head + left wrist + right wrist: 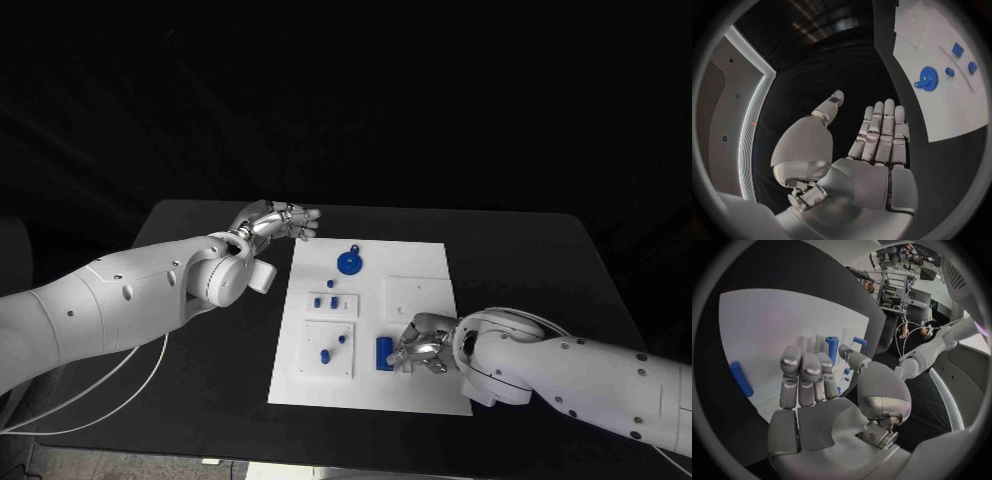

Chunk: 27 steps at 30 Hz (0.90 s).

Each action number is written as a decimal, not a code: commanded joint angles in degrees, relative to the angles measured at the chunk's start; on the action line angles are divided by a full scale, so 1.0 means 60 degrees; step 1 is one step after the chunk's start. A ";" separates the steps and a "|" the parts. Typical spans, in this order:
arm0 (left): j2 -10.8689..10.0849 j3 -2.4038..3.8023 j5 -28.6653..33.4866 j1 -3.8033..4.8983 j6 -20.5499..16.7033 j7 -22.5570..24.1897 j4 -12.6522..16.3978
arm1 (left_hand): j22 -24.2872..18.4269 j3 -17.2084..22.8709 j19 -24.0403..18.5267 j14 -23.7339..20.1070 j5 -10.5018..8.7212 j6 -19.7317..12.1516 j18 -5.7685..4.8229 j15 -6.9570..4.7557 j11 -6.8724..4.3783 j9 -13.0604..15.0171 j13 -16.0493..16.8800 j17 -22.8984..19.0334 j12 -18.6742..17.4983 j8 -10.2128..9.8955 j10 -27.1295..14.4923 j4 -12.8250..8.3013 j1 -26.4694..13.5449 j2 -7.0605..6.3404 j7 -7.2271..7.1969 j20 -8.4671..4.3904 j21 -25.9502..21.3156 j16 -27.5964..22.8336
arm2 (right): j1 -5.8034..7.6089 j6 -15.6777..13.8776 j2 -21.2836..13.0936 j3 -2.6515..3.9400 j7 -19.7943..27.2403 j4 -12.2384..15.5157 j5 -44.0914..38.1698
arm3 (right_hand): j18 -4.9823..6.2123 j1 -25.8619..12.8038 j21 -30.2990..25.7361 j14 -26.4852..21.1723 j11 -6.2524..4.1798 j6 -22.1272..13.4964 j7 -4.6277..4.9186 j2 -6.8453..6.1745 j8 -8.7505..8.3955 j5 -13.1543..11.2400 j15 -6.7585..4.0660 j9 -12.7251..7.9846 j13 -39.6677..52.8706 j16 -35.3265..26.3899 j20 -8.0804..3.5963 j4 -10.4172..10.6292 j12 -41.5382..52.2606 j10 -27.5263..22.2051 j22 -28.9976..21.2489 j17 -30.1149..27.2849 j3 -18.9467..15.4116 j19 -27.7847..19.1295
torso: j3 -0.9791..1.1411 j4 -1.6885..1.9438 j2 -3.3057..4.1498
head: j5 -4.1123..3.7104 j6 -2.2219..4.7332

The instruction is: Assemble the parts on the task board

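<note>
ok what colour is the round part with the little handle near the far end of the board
Blue. The round part shows best in the head view, lying on the white board.

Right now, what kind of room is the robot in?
Probably a robot lab or test bench. A white task board with small blue parts lies on a black table, and cluttered workbenches and cables show in the right wrist view behind the right hand.
</note>
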 commanded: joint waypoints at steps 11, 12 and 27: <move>0.0016 0.0006 0.0035 0.0006 0.0124 0.0049 0.0021 | 0.0015 0.0004 0.0037 -0.0043 0.0008 -0.0078 0.0112 0.0018 0.0005 -0.0016 -0.0017 0.0018 0.0012 0.0040 -0.0056 0.0056 -0.0058 0.0027 -0.0006 0.0008 -0.0068 -0.0061 | -0.0015 0.0072 0.0130 -0.0003 -0.0054 -0.0078 -0.0108 | 0.0665 0.0099 0.0156 0.0080 0.0001 0.0264 0.0154 0.0226 -0.0006 0.0036 0.0006 0.0048 0.0051 -0.0036 0.0100 -0.0264 0.0088 0.0132 0.0182 0.0044 0.0773 0.0064 | -0.0009 0.0005 -0.0004 | -0.0009 -0.0042; 0.0016 0.0006 0.0035 0.0006 0.0125 0.0050 0.0022 | 0.0016 0.0004 0.0037 -0.0043 0.0008 -0.0078 0.0113 0.0018 0.0005 -0.0017 -0.0018 0.0018 0.0012 0.0040 -0.0056 0.0057 -0.0059 0.0027 -0.0006 0.0008 -0.0068 -0.0062 | -0.0015 0.0080 0.0135 -0.0003 -0.0062 -0.0081 -0.0113 | 0.0665 0.0075 0.0161 0.0082 0.0002 0.0266 0.0155 0.0211 -0.0005 0.0034 0.0007 0.0050 0.0051 -0.0035 0.0105 -0.0276 0.0087 0.0135 0.0182 0.0046 0.0768 0.0067 | -0.0008 0.0006 -0.0002 | -0.0011 -0.0049; 0.0021 0.0006 0.0035 0.0005 0.0144 0.0049 -0.0008 | 0.0020 0.0006 0.0037 -0.0042 0.0008 -0.0079 0.0114 0.0018 0.0005 -0.0019 -0.0018 0.0025 0.0013 0.0040 -0.0056 0.0063 -0.0059 0.0033 -0.0006 0.0008 -0.0074 -0.0070 | -0.0016 -0.0450 -0.0075 -0.0003 0.0096 -0.0134 -0.0160 | 0.0665 -0.0275 0.0220 0.0107 0.0006 0.0266 0.0157 -0.0162 -0.0005 0.0022 0.0009 0.0098 0.0067 -0.0039 0.0144 -0.0640 0.0083 0.0165 0.0161 0.0074 0.0275 0.0112 | 0.0000 0.0003 -0.0003 | -0.0057 -0.0037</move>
